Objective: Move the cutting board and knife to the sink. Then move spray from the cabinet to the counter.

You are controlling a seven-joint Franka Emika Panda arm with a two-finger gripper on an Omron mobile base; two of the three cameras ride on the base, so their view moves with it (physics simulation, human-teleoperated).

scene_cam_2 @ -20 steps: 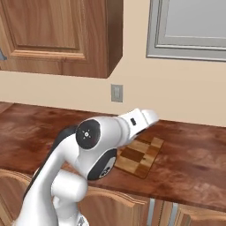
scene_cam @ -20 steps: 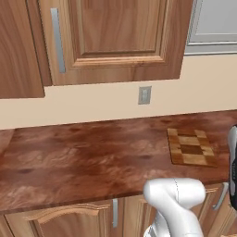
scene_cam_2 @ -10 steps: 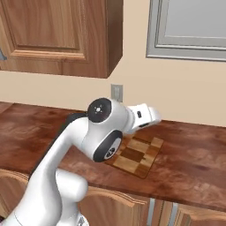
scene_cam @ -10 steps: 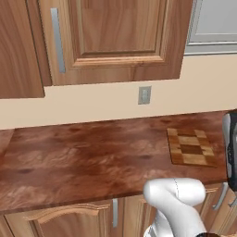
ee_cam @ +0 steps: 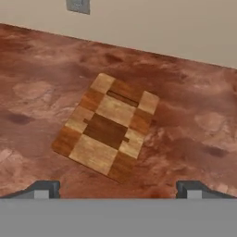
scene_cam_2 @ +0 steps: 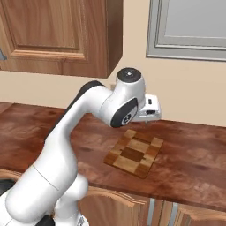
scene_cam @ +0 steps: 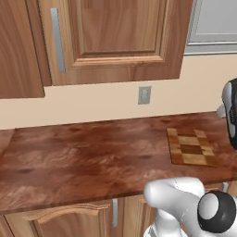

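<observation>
Cutting board (ee_cam: 109, 130) amid bare counter (ee_cam: 194, 120)

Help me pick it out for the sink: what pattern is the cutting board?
The cutting board is a tan-and-dark-brown checkered patchwork, clearest in the hand view.

Counter (scene_cam: 92, 157): cutting board (scene_cam: 190, 146) flat; knife possibly atop.
</observation>
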